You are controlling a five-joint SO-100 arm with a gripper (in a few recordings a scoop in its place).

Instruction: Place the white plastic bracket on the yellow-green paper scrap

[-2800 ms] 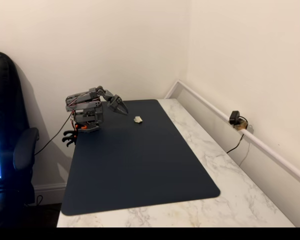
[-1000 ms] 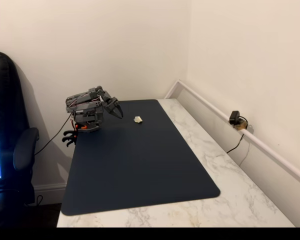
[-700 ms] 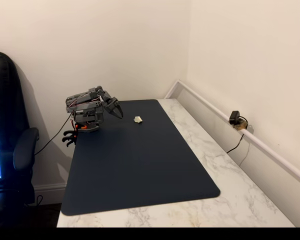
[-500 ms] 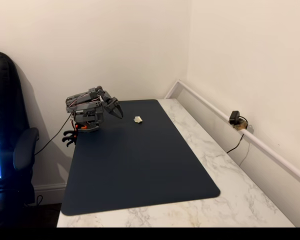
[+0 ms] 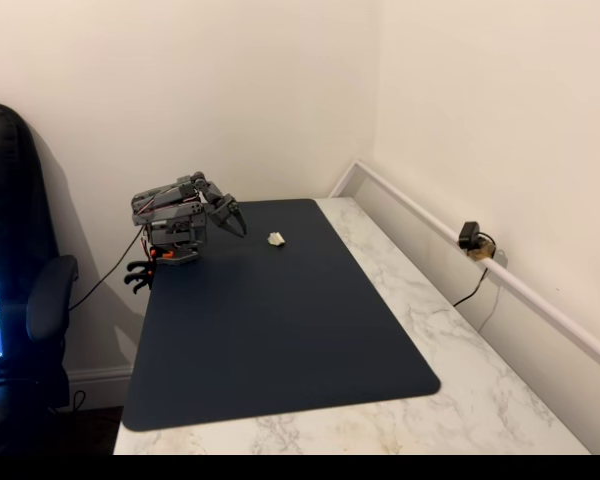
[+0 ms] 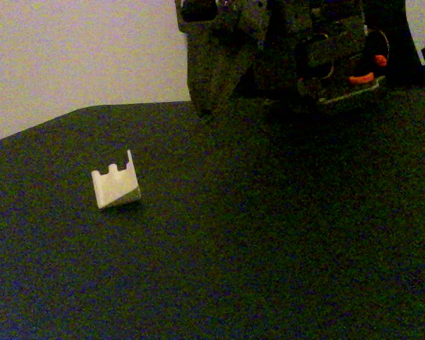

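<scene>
The white plastic bracket (image 5: 277, 239) (image 6: 116, 186) lies alone on the dark mat (image 5: 270, 330), near its far edge in a fixed view; small, off-white, tilted (three little tabs along its top edge).

The white plastic bracket (image 6: 115, 185) looks like matt, hard moulded plastic with smooth faces, lying apart from the fingers (image 6: 205, 71), which are dull dark grey plastic with a slightly rough finish. Beneath them the mat (image 5: 270, 320) is a matt, smooth dark blue sheet. The counter (image 5: 450, 340) around it is white marble-patterned stone with a faint sheen.
</scene>
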